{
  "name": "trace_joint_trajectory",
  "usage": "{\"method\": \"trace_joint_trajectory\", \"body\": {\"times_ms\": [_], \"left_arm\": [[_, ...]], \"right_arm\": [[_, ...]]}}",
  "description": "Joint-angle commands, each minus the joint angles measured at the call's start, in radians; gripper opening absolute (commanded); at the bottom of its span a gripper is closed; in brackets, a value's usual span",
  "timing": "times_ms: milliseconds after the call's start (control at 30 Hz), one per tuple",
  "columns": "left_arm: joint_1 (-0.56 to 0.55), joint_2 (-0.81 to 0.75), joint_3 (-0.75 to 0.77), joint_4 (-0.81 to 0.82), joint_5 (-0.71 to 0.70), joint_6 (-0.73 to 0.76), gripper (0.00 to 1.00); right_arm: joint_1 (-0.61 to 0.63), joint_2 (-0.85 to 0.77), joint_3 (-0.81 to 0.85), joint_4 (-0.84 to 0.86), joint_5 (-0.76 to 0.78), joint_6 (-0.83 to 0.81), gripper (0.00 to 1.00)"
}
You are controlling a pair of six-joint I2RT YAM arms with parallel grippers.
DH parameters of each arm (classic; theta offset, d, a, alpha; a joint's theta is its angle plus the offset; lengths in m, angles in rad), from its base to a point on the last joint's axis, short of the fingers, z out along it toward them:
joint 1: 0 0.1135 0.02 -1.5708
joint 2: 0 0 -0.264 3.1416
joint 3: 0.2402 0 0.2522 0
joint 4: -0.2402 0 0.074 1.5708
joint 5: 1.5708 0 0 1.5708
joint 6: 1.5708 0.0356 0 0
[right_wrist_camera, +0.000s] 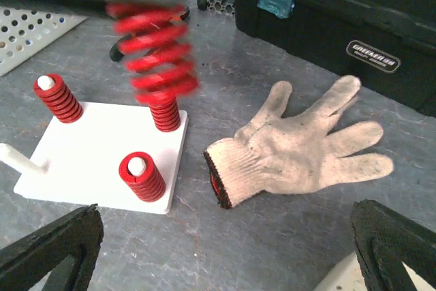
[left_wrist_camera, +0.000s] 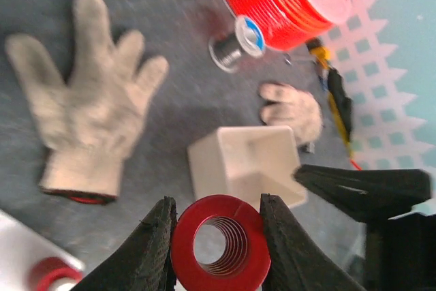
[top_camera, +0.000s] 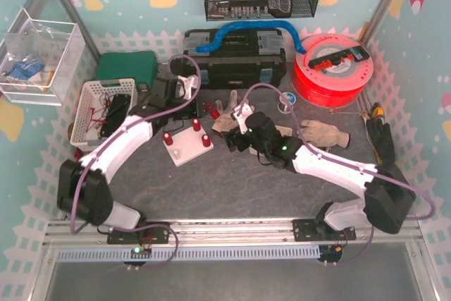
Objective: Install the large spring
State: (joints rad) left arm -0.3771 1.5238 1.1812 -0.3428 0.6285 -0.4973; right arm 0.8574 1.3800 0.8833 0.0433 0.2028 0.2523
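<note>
While in left hand [left_wrist_camera: 218,202], large spring [left_wrist_camera: 185,253]: thick red coils.

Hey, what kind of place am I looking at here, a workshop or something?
Most likely a small robot workcell set up like a hobby workshop bench. An aluminium frame fences the table, and a black tool case, a red filament spool and a work glove lie on it.

large spring [right_wrist_camera: 153,52]: red coil, motion-blurred, roughly upright, top end pinched in left gripper [left_wrist_camera: 216,236], lower end in the air off far right side of white plate [right_wrist_camera: 95,148]. Three small springs [right_wrist_camera: 142,175] on posts; near-left post [right_wrist_camera: 17,157] bare.
</note>
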Motion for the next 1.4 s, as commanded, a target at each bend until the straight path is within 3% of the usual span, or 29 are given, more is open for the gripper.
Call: {"method": "trace_joint_trajectory", "body": {"times_ms": [0,200,333,467,800,1067,1367], "left_arm": [[-0.034,-0.171,-0.121,0.086,-0.333,0.132,0.00],[-0.224,-0.406,-0.391,0.213,-0.733,0.108,0.00],[-0.269,-0.510,-0.523,0.245,-0.902,0.037,0.00],[-0.281,-0.525,-0.547,0.200,-0.990,-0.031,0.00],[-0.297,-0.492,-0.578,0.091,-1.095,-0.153,0.00],[-0.297,-0.512,-0.598,0.005,-1.061,-0.179,0.00],[-0.265,-0.567,-0.655,0.018,-1.056,-0.169,0.00]], "right_arm": [[0.002,-0.110,-0.031,-0.077,0.007,0.053,0.99],[0.000,-0.175,0.006,-0.214,0.101,0.051,0.99],[-0.006,-0.210,0.020,-0.225,0.114,-0.008,0.99],[-0.014,-0.186,0.078,-0.249,0.053,-0.053,0.99],[-0.014,-0.202,0.080,-0.230,0.032,-0.048,0.99],[-0.014,-0.254,0.025,-0.225,0.054,0.006,0.99],[-0.014,-0.273,0.001,-0.219,0.080,0.038,0.99]]}}
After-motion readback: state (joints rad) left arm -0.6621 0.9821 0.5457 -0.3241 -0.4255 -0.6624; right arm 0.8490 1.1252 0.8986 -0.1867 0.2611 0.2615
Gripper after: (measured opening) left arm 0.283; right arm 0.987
